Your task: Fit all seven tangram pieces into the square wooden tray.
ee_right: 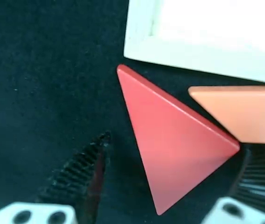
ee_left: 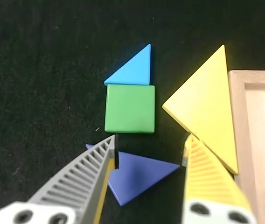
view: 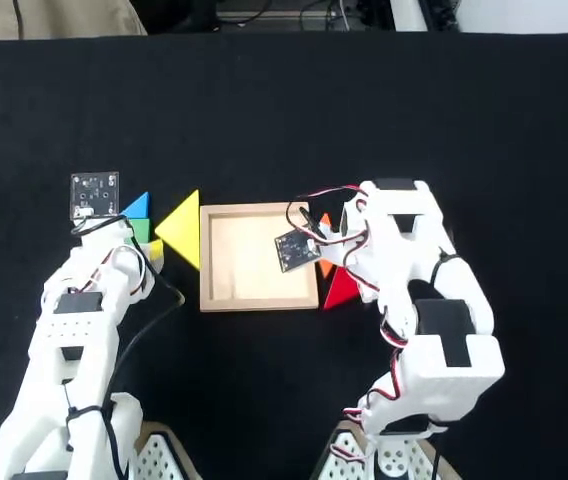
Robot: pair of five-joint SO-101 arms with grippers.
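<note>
Black worktop (view: pixel 264 110) with two arms, read from left to right.

**Left arm.** The left gripper (ee_left: pixel 149 142) is released. Its grey finger (ee_left: pixel 88 179) and yellow finger (ee_left: pixel 209 179) are spread to either side of a dark blue triangle (ee_left: pixel 139 175) lying flat on the worktop. The grey fingertip overlaps one corner of that triangle; whether it touches cannot be told.

**Left group of pieces.**
- A green square (ee_left: pixel 129 108) lies just beyond the dark blue triangle.
- A light blue triangle (ee_left: pixel 133 69) has a short side against the square's far edge.
- A large yellow triangle (ee_left: pixel 205 105) lies between the square and the tray. Its point is towards the square and its long side runs along the tray's left wall, just beside it.

**Centre.** The square wooden tray (view: pixel 208 258) sits flat, its pale floor showing. All the pieces named here lie outside it on the worktop.

**Right group of pieces.**
- An orange piece (ee_right: pixel 244 112) lies beside the tray's right wall, partly covered by the arm in the high view.
- A red triangle (ee_right: pixel 174 154) lies next to the orange piece near the tray's front right corner, their edges meeting or nearly so.

**Right arm.** The right gripper (ee_right: pixel 177 144) is released. Its two black fingers (ee_right: pixel 83 175) stand well apart with the red triangle between them, not closed on it.
</note>
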